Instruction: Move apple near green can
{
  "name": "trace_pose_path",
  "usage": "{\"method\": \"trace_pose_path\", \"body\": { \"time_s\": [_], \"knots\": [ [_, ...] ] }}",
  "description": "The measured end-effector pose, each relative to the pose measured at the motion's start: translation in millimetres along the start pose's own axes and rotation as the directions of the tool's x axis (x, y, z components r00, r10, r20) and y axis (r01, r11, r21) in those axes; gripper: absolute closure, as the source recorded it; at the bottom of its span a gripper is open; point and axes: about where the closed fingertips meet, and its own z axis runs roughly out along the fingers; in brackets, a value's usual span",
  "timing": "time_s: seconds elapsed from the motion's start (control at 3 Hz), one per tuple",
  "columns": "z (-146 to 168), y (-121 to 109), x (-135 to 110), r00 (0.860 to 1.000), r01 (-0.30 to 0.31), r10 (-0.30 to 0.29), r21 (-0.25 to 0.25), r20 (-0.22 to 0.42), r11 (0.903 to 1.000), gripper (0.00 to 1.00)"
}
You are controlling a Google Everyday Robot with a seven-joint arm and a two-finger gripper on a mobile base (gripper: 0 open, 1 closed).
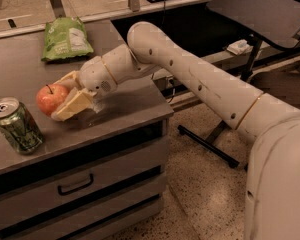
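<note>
The red-orange apple (48, 98) with a short dark stem is held between the cream fingers (75, 104) of my gripper (60, 100), just above the grey counter top. The gripper is shut on the apple, one finger in front of it and one behind. The green can (16, 125) with a silver top stands upright near the counter's front left edge, a short way to the left and in front of the apple, not touching it. My white arm reaches in from the right.
A flat light-green chip bag (66, 38) lies at the back of the grey counter (125, 104). Drawers with a dark handle (75, 185) sit below the top. A dark chair (262, 14) and its base stand to the right on the speckled floor.
</note>
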Motion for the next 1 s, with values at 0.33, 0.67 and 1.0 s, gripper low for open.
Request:
{"method": "trace_pose_path", "body": {
  "time_s": [0.33,0.67,1.0],
  "knots": [
    [3.1,1.8,-0.2,1.000,0.001,-0.001,-0.007,-0.001,1.0000,0.85],
    [5.4,2.3,-0.9,1.000,0.002,-0.002,-0.011,-0.001,0.9999,0.62],
    [8.6,3.2,-1.7,1.000,0.003,-0.003,-0.017,0.000,0.9998,0.31]
  ]
}}
